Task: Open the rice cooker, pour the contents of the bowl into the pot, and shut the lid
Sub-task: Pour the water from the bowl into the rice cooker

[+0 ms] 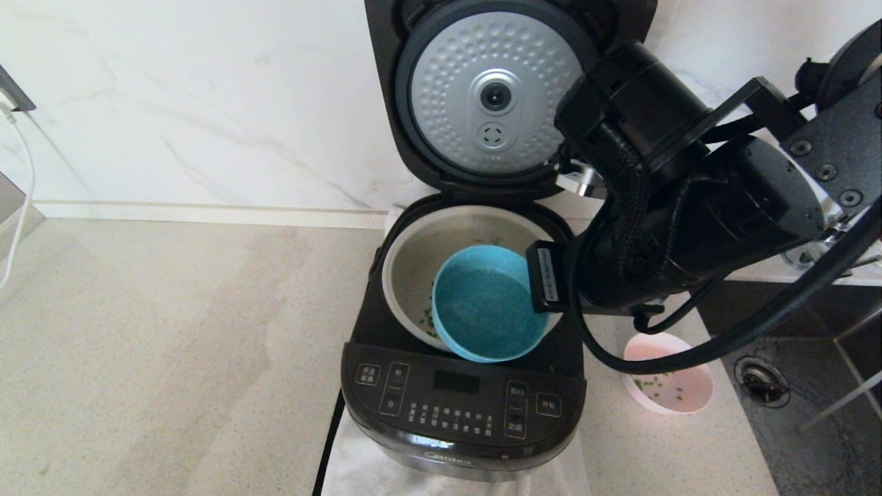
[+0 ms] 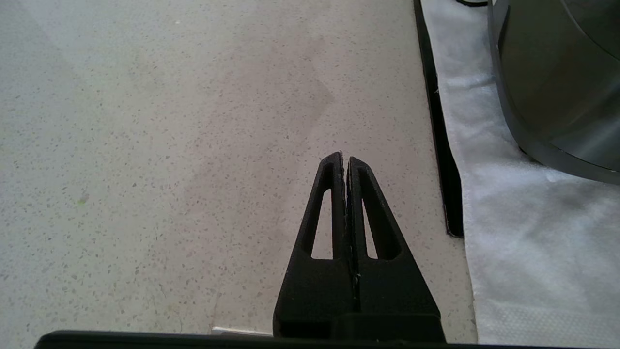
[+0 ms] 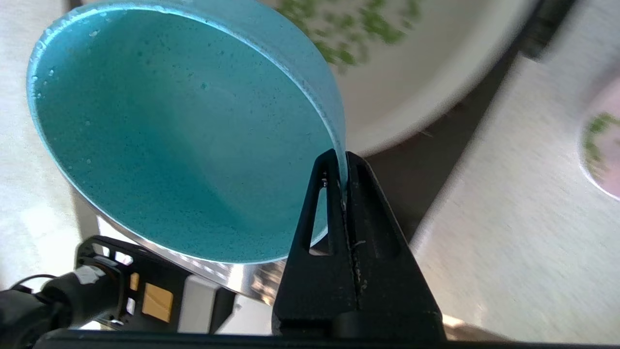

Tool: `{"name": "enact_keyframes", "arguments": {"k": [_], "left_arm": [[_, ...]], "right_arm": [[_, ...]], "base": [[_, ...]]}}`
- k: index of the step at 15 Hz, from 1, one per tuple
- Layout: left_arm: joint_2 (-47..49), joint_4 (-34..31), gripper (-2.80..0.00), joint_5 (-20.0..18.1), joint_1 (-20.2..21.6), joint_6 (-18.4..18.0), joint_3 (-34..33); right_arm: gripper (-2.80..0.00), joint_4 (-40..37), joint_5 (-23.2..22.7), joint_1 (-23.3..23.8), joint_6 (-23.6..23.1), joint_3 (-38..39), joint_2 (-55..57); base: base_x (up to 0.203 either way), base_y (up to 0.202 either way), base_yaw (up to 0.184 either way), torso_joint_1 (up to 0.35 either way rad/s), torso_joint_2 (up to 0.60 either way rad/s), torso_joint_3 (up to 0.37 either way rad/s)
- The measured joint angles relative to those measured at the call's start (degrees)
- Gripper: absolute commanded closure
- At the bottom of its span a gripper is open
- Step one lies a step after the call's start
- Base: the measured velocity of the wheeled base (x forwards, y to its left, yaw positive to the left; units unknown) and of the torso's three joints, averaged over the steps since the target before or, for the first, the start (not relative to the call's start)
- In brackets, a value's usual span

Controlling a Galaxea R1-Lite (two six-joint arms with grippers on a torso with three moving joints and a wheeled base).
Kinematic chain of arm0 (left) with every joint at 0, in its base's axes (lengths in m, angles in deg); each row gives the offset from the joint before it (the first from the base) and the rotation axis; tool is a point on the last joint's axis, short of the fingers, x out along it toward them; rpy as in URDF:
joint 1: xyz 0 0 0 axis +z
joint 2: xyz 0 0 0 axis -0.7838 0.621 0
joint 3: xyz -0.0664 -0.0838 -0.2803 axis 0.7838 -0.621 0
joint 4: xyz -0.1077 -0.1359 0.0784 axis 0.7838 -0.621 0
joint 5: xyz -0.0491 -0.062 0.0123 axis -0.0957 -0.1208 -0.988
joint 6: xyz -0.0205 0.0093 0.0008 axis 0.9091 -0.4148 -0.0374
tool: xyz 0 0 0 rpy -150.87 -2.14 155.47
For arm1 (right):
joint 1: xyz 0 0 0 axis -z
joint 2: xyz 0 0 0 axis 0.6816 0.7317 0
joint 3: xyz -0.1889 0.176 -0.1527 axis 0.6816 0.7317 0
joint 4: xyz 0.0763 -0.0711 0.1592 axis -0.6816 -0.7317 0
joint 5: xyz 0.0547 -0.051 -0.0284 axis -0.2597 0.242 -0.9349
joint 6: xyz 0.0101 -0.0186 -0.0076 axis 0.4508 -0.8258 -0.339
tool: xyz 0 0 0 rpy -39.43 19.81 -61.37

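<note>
The blue bowl (image 1: 484, 304) is held tipped on its side over the pot (image 1: 413, 258), its open mouth turned toward the head camera and its inside seen bare, with its rim pinched between the pressed-together fingers of the right hand (image 3: 342, 157). In the head view that hand is hidden behind its own wrist, which reaches in from the right side of the cooker. The pale pot sits inside the rice cooker (image 1: 462, 406), just below and beyond the hand, and small green bits (image 1: 428, 318) are scattered on its floor beside the bowl. The lid (image 1: 490, 96) stands raised upright behind the pot, its dimpled silver underside facing forward. The cooker's button panel (image 1: 460, 399) lies in front of the held bowl, and a white cloth (image 2: 523, 232) is spread under the cooker. A pink bowl (image 1: 670, 383) with a few green bits rests on the surface (image 1: 172, 344) to the right of the cooker, below the right arm, near a dark sink (image 1: 813, 399). The left hand (image 2: 345, 160) is parked over the speckled surface to the left of the cooker, its fingers pressed together on nothing.
</note>
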Motion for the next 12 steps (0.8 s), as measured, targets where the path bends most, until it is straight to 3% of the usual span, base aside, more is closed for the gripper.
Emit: {"name": "enact_keyframes", "arguments": {"k": [3,12], "left_arm": [[0.00,-0.02,0.00,0.02,0.00,0.00,0.00],[0.00,0.00,0.00,0.00,0.00,0.00,0.00]], "right_arm": [[0.00,2.81,0.43,-0.55,0.03,0.07,0.99],[0.00,13.44,12.03,-1.28,3.25,0.13,3.72]], "base": [[0.000,0.000,0.000,0.000,0.00,0.000],[0.000,0.000,0.000,0.000,0.00,0.000]]}}
